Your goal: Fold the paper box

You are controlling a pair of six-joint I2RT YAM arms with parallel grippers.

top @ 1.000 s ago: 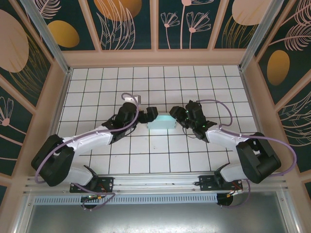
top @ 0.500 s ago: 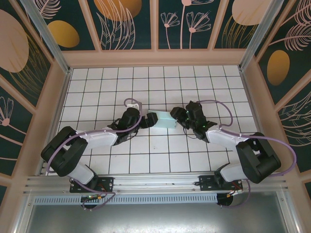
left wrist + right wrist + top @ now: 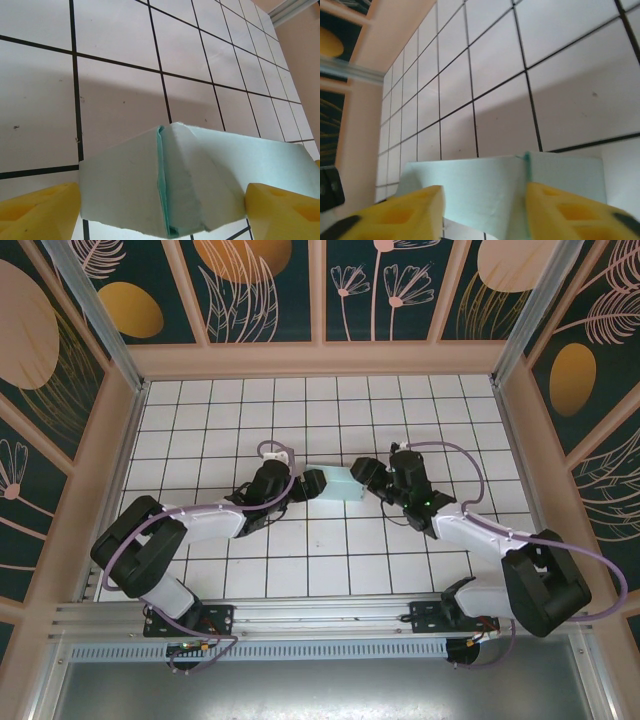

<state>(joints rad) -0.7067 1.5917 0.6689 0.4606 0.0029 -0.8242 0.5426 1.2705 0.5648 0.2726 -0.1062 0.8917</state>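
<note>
Currently, 1 pale mint-green thin-card paper box (image 3: 342, 484) is located mid-counter between 2 grippers. Its long axis runs approx. left–right, w/ one short end toward each arm. Left gripper (image 3: 311, 485): jaws spread wide, yellow pads (image 3: 40, 212) bearing on both sides of the box end. Box throws a shadow on the white tiled counter (image 3: 200, 420). Right gripper (image 3: 366, 471): jaws part-open at the opposite end, card seen between them; grip cannot be told.

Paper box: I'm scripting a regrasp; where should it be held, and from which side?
Grip the paper box by its short ends, across the width, coming in from left and right. It lies lengthwise left to right, and its folded end looks layered, likely stiffer than thin walls.
</note>
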